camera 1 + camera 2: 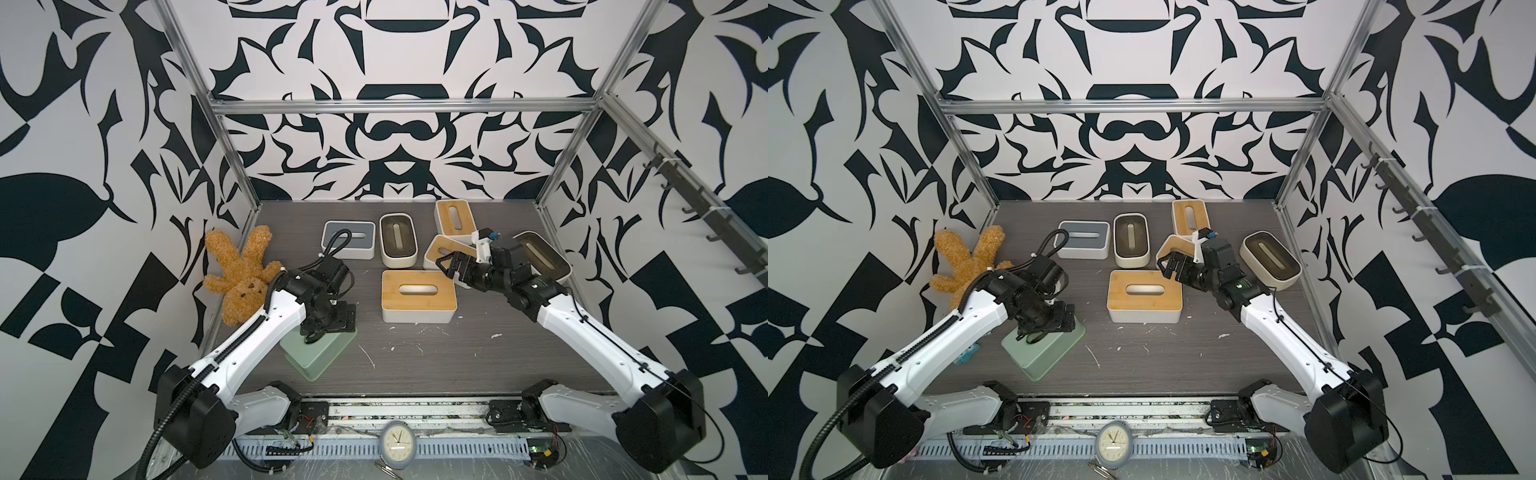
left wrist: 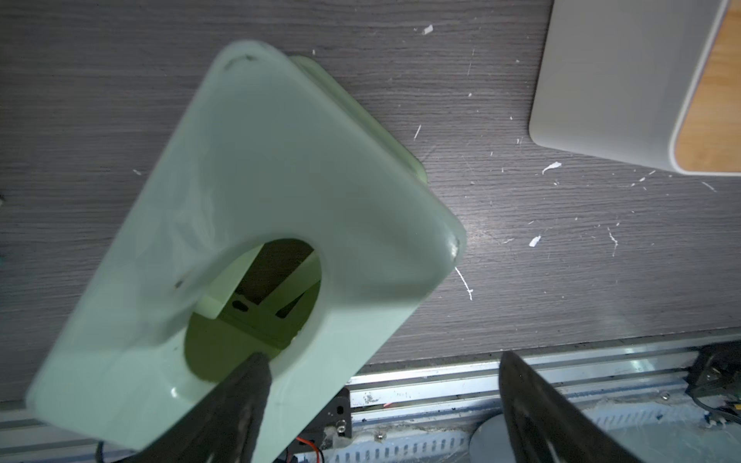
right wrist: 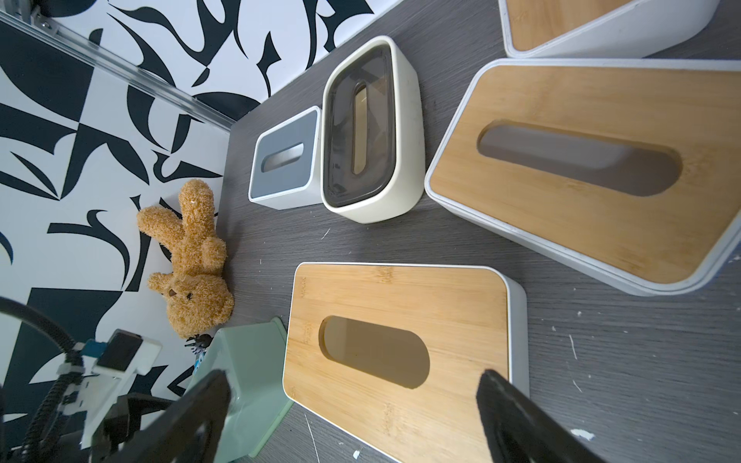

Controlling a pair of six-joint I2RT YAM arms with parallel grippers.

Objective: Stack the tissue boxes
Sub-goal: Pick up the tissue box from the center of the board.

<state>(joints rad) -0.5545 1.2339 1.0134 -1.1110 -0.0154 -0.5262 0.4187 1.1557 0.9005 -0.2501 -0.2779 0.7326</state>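
The mint green tissue box (image 1: 320, 355) (image 2: 280, 180) lies at the front left, tilted. My left gripper (image 1: 311, 337) (image 2: 383, 360) points down at it, open: one finger (image 2: 248, 385) is above its lid by the round hole and the other stands well clear of its edge. My right gripper (image 1: 442, 266) (image 3: 355, 379) hovers open over a bamboo-lidded white box (image 1: 417, 295) (image 3: 397, 340) in the middle. Behind it are a grey-lidded box (image 1: 349, 239), a cream dark-lidded box (image 1: 398, 245), and two more bamboo-lidded boxes, one tilted (image 1: 440, 249) and one further back (image 1: 455, 220). Another cream box (image 1: 544, 253) sits at the right.
A brown plush bunny (image 1: 243, 274) (image 3: 188, 260) lies against the left wall. Patterned walls with metal frame rails close in the sides and back. A rail with a small clock (image 1: 397, 444) runs along the front edge. White scraps dot the grey tabletop (image 1: 457, 357).
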